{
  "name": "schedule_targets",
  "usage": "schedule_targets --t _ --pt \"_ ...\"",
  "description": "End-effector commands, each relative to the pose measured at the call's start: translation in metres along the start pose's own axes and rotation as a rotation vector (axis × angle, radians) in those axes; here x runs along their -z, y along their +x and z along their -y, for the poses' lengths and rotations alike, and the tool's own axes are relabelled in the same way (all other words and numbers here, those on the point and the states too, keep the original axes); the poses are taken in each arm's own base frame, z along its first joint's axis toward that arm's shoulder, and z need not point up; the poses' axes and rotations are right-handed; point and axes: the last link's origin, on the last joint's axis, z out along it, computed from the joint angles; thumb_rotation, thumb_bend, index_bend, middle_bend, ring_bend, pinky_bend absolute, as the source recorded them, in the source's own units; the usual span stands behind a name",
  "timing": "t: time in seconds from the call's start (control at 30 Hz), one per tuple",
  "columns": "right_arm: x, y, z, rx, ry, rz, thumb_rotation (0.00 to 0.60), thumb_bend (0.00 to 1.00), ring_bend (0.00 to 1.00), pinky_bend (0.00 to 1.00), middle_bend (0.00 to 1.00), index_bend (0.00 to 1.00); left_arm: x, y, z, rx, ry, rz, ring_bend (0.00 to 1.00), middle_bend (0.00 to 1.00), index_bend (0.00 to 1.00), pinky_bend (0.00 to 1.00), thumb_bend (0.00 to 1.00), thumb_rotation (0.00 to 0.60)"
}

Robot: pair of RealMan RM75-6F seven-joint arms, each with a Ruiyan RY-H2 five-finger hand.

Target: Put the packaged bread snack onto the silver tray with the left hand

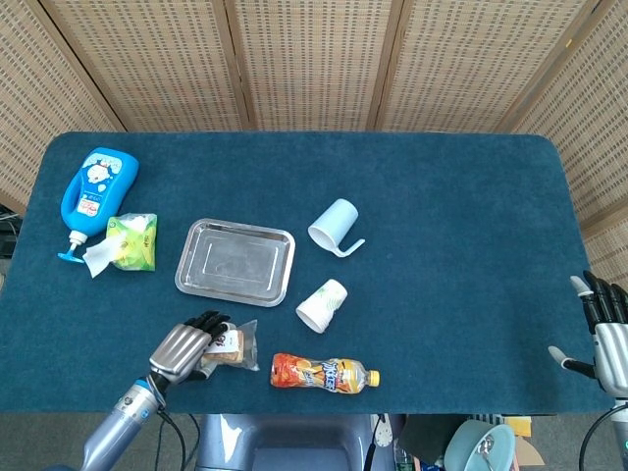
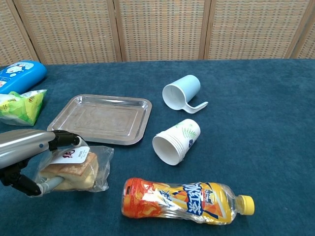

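The packaged bread snack (image 2: 74, 169), bread in a clear wrapper with a white label, is held by my left hand (image 2: 29, 157) near the table's front left edge; its fingers curl over the top and the thumb presses against its near side. In the head view the same snack (image 1: 234, 346) pokes out to the right of the left hand (image 1: 182, 350). The silver tray (image 2: 101, 118) lies bare just behind the snack, also seen as the silver tray (image 1: 235, 261). My right hand (image 1: 603, 334) hangs past the table's right front edge, fingers apart, holding nothing.
An orange drink bottle (image 2: 184, 200) lies on its side right of the snack. A stack of paper cups (image 2: 177, 141) and a light blue mug (image 2: 181, 92) lie tipped over right of the tray. A green packet (image 2: 19, 106) and blue bottle (image 2: 19, 75) sit far left.
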Motion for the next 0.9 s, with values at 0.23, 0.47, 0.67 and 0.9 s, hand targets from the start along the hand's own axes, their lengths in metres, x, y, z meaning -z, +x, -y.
schedule_targets --t 0.23,0.47,0.67,0.9 --pt "0.002 0.002 -0.001 -0.001 -0.006 -0.01 0.6 0.09 0.0 0.0 0.0 0.0 0.011 0.034 -0.006 -0.075 -0.014 -0.063 0.1 0.15 0.35 0.29 0.5 0.6" --pt "0.006 0.002 -0.003 -0.008 -0.025 -0.014 0.6 0.09 0.0 0.0 0.0 0.0 0.021 0.065 0.011 -0.126 0.04 -0.132 0.1 0.14 0.35 0.28 0.5 0.6" --pt "0.007 0.0 -0.002 -0.014 -0.031 -0.012 0.6 0.09 0.0 0.0 0.0 0.0 0.016 0.086 0.03 -0.119 0.077 -0.164 0.1 0.14 0.35 0.27 0.5 0.6" --pt "0.009 -0.003 0.001 -0.015 -0.028 -0.007 0.6 0.09 0.0 0.0 0.0 0.0 -0.002 0.094 0.039 -0.108 0.072 -0.153 0.1 0.14 0.35 0.26 0.5 0.6"
